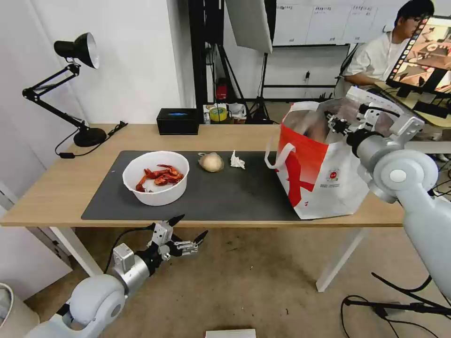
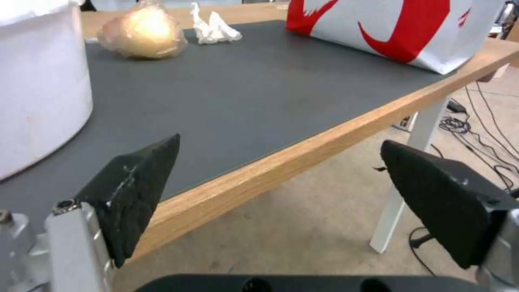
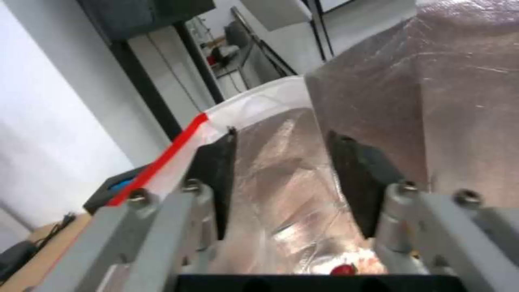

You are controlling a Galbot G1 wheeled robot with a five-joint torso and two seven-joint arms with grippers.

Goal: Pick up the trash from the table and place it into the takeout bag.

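The light wood worktop (image 1: 56,192) with its dark grey mat (image 1: 225,192) carries the big boxy white-and-red takeout bag (image 1: 324,173) at its right end, mouth gaping so trash can drop in. The right hand (image 1: 336,124) sits in that foil-lined mouth, fingers apart and empty, apparently having let something go. The white round bowl of red crayfish shells (image 1: 156,177), the beige wrapped lump (image 1: 211,162) and the crumpled white tissue (image 1: 237,161) lie on the mat, while the left hand (image 1: 188,233) waits spread open below the front edge.

Your right gripper (image 3: 278,178) hangs spread inside the bag's (image 3: 259,107) foil mouth; red scraps (image 3: 343,268) lie below.
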